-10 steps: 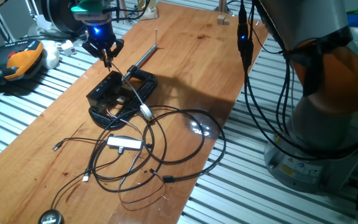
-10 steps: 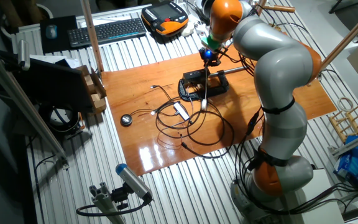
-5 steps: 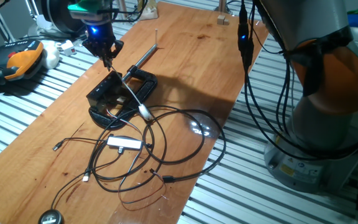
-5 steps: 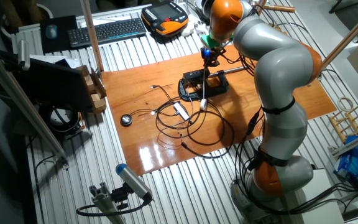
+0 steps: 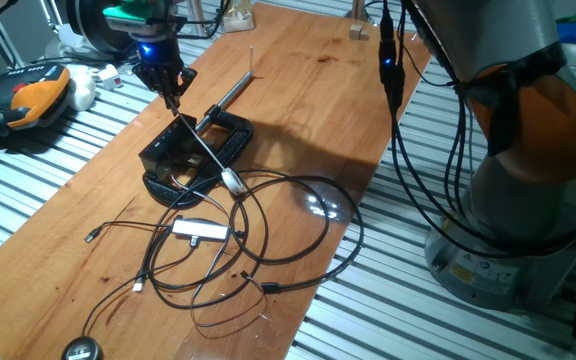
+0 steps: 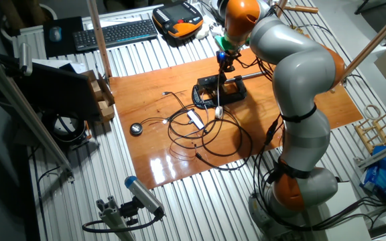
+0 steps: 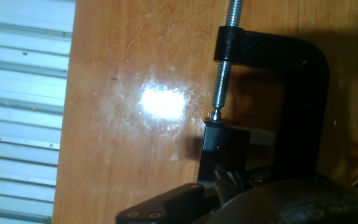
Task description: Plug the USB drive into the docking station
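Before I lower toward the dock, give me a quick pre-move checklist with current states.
1. Gripper above the docking station: ok, it hovers over the far end.
2. Cable hanging from the gripper down to a silver plug beside the dock: ok, visible.
3. Clamp pressing the dock: ok, screw tip touches the black block.
4. Port location: cannot tell.
5. Loose cables in front of the dock: not ok, tangled.

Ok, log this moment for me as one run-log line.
phase: approach | gripper: above the docking station, jaws closed on the cable | USB drive: not discernible | clamp: screw tip against the dock | plugged: not yet
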